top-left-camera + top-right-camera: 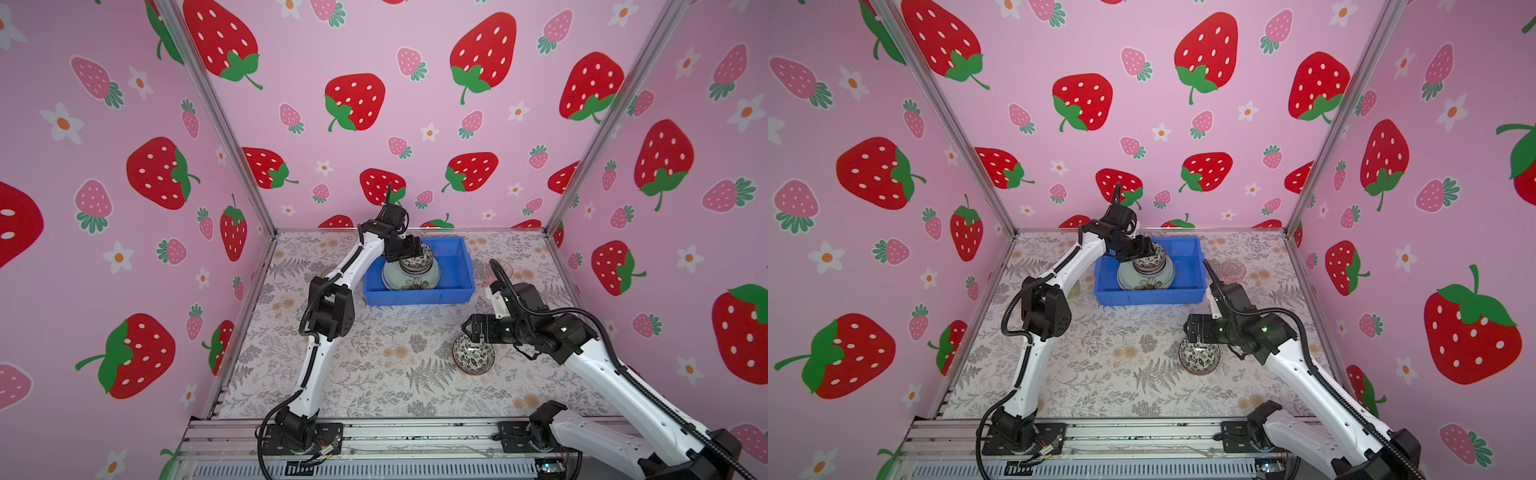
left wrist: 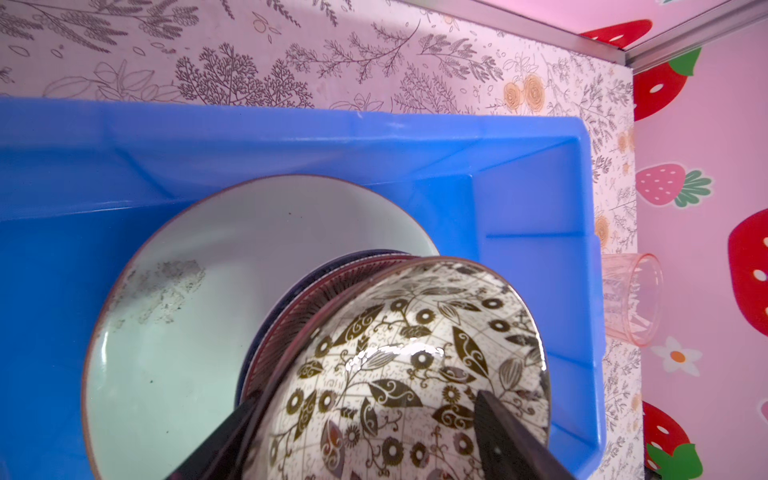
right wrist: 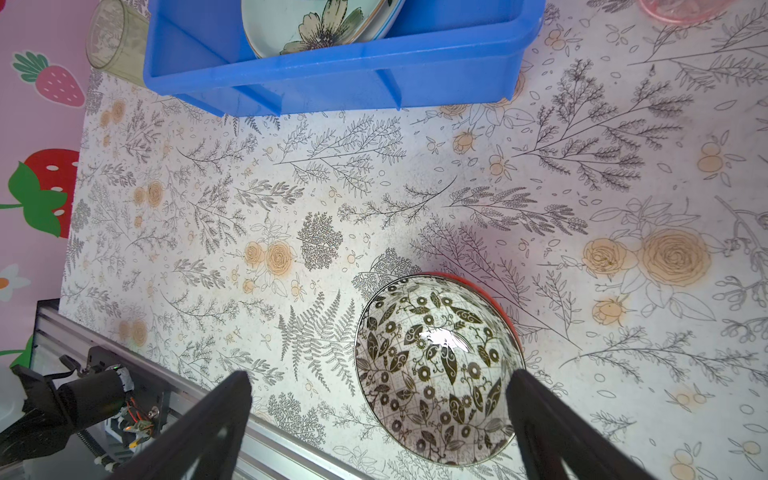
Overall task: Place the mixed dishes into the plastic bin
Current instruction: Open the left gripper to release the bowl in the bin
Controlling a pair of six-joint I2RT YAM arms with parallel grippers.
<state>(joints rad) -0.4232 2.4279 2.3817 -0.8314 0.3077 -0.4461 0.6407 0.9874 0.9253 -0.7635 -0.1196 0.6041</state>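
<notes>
Three stacked bowls (image 2: 415, 353) rest on the pale green plate (image 2: 187, 332) in the blue bin (image 1: 419, 297) at twelve o'clock on the worktop (image 1: 374, 374), the released left pincer (image 2: 365, 399) straddling the top rim. At four o'clock the right pincer (image 3: 378, 373) gapes over a black-white bowl (image 3: 436, 365), seemingly nested in another.

Text, labels, numbers: none can be read in any view.
Bright blue rectangular plastic bin (image 1: 419, 297): plain walls, no legible lettering.
Pink strawberry-print walls (image 1: 415, 137): pictures only, no words.
</notes>
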